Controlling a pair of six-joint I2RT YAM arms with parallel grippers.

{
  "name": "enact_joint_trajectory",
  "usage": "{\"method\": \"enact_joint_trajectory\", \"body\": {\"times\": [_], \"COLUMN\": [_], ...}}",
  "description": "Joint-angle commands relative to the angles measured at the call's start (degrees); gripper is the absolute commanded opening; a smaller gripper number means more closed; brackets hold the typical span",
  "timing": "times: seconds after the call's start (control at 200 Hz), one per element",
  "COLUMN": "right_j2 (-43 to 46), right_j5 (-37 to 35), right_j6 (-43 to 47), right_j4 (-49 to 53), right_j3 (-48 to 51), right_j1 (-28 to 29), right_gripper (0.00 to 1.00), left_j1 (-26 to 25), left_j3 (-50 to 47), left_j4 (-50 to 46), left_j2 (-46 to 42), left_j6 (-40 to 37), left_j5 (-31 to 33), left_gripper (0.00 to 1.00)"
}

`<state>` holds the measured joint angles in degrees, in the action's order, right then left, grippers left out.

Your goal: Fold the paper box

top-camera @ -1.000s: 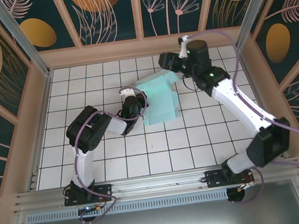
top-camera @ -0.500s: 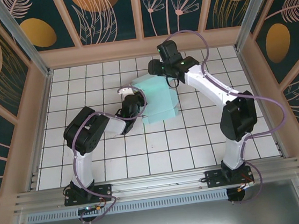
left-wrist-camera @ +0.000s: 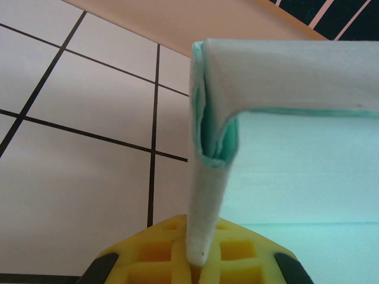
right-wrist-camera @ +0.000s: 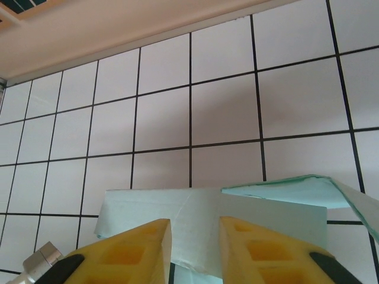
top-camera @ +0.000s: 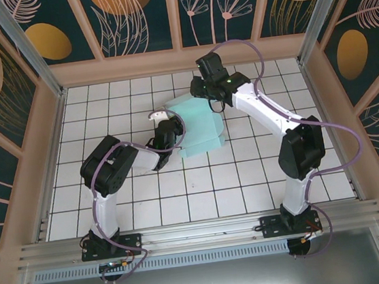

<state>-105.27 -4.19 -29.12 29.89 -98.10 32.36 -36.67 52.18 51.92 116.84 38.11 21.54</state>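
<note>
Moved: right arm point(top-camera: 261, 110), lowered over the box's far edge; box point(top-camera: 200, 123) shifted slightly left.

Item: box, pale mint card, on the table near the centre, towards the back, between the two arms.

Left fingers point(left-wrist-camera: 154, 260): clamped on a doubled-over wall point(left-wrist-camera: 204, 177) at the box's left side, holding it upright.

Right fingers point(right-wrist-camera: 133, 251): apart with a narrow gap, poised over the far panel; no grip on the card shows.

Progress, judged: partway. One side wall is folded double and standing, with a corner formed. A flap point(right-wrist-camera: 296, 189) at the far edge sits loose and slightly lifted. The remaining walls look unraised, so tucking and closing are left.

Contents: nothing seen inside the part of the box that shows.
</note>
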Motion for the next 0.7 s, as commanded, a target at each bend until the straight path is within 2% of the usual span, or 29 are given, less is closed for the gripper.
{"method": "enact_joint_trajectory", "body": {"times": [0.0,0.08,0.235,0.44,0.696], "right_j2": [-1.8,-1.6,-0.2,-1.1,-1.6], "right_j5": [-0.1,-0.5,-2.6,0.2,2.9], "right_j6": [-2.4,-2.7,-2.3,-3.3,-4.3], "right_j4": [1.6,2.0,2.1,1.5,0.2], "right_j3": [-1.1,-0.8,0.6,1.6,1.6], "right_j1": [0.1,0.3,0.9,1.0,0.7], "right_gripper": [0.29,0.37,0.39,0.30,0.25], "left_j1": [0.0,0.0,0.0,0.0,0.0], "left_j3": [0.1,0.5,0.6,0.9,0.7], "left_j4": [0.0,-0.6,-0.9,-0.9,-0.4], "left_j2": [-2.0,-1.8,-1.6,-1.3,-1.4], "left_j6": [-0.7,-0.7,-0.6,-0.3,-0.5], "left_j5": [1.0,1.1,1.3,1.0,0.8], "left_gripper": [0.00,0.00,0.00,0.00,0.00]}}
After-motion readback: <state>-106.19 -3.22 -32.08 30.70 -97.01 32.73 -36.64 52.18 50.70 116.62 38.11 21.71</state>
